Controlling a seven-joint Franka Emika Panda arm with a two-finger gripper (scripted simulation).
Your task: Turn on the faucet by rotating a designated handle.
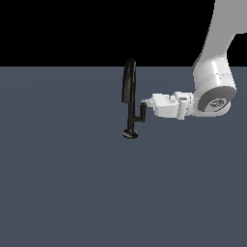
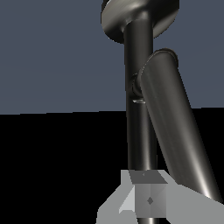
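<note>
The end effector, reaching from 3 o'clock, meets the handle of the faucet; its opening cannot be told. Turning seems left.

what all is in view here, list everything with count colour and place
faucet: one, glossy black, standing on the surface near the middle of the exterior view
handle: one, black, L-shaped lever off the faucet's stem on the exterior view's right side
surface: one, dark grey-blue, under everything
arm: one, white, entering from the exterior view's upper right
gripper: one, white, held sideways, tips at the handle's upright stub; open or shut cannot be told
</note>
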